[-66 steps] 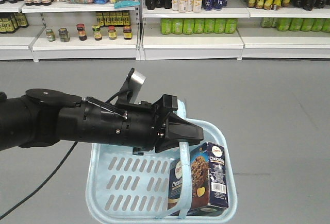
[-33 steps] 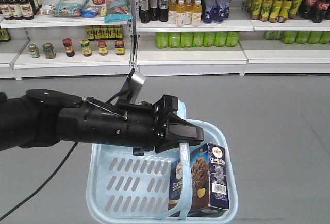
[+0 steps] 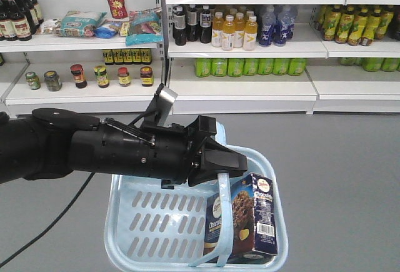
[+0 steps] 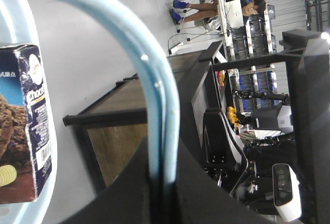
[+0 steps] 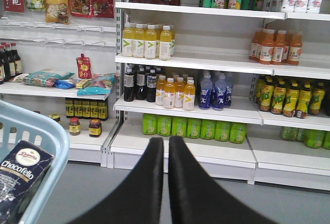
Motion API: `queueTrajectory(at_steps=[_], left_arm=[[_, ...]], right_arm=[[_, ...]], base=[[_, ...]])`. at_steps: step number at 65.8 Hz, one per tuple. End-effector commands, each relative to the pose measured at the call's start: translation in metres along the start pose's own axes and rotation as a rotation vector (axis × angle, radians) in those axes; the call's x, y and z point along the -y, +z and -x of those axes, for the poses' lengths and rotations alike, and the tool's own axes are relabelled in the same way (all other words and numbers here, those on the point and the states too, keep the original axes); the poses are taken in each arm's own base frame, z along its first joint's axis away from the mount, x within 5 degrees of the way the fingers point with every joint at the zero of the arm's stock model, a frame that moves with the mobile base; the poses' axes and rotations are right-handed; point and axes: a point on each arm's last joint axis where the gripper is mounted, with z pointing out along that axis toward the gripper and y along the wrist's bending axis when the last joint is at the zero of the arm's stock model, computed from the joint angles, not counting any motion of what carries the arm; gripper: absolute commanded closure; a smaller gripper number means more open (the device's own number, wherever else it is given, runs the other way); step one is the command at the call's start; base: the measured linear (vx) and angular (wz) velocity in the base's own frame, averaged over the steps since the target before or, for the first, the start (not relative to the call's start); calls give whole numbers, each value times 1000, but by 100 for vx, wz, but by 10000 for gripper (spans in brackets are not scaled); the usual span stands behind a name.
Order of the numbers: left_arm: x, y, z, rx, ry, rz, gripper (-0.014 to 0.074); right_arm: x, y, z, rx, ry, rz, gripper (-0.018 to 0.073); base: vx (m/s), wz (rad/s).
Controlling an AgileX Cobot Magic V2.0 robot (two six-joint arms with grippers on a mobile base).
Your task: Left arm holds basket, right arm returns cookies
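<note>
Basket [image 3: 156, 212] held, cookies [image 3: 244, 219] inside
Left tool [image 3: 232, 164] grips the handle [image 4: 157, 80]; right tool [image 5: 166, 144], closed and empty, should open wide before reaching in.

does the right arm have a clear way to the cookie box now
Probably yes: the cookie box stands upright in the basket, nothing over its top. But the right gripper is shut, aimed at the shelves, and the handle crosses the box.

Setting was a shop: white shelves [image 3: 244, 90] stocked with rows of bottled drinks [image 3: 231, 31], jars [image 3: 100, 75], snack packets [image 3: 78, 23].
</note>
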Motion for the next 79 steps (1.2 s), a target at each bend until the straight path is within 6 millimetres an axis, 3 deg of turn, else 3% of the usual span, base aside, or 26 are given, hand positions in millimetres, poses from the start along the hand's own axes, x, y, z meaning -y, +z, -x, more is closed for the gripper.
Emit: queueTrajectory(at_steps=[1,37,79], left_arm=[[34,-11,2,35,4,-151,599],[34,-11,2,38,4,-149,599],[34,-11,3,47,3,-141,599]], right_arm=[[0,0,1,68,-12,-10,569],[0,0,1,68,-12,-10,569],[0,0,1,68,-12,-10,569]], base=[[48,4],[46,-4],[37,-51]])
